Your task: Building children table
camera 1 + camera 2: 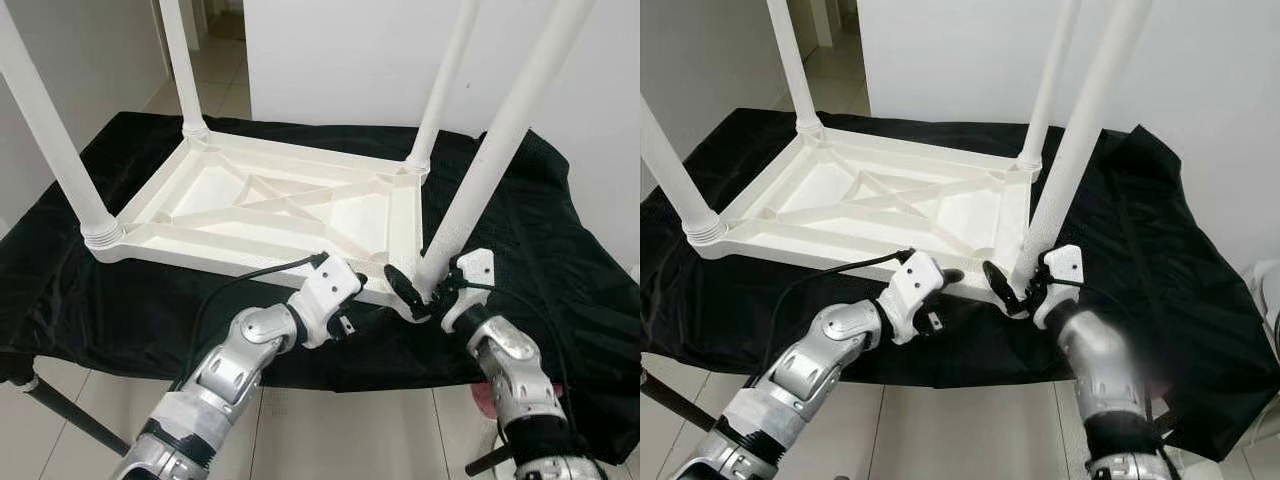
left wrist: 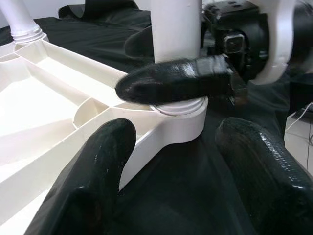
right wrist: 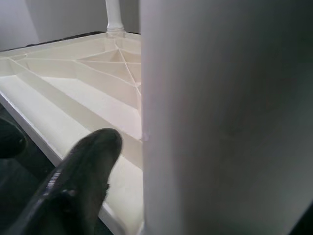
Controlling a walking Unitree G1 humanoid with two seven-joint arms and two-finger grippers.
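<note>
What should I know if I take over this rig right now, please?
Right gripper: open around the base of the near right table leg, at its corner socket.
Left gripper: open, at the tabletop's near edge beside that socket, holding nothing.
White tabletop: upside down on the black cloth.
Done: all four legs stand in their corners.
Left: likely seat this last leg fully.
</note>
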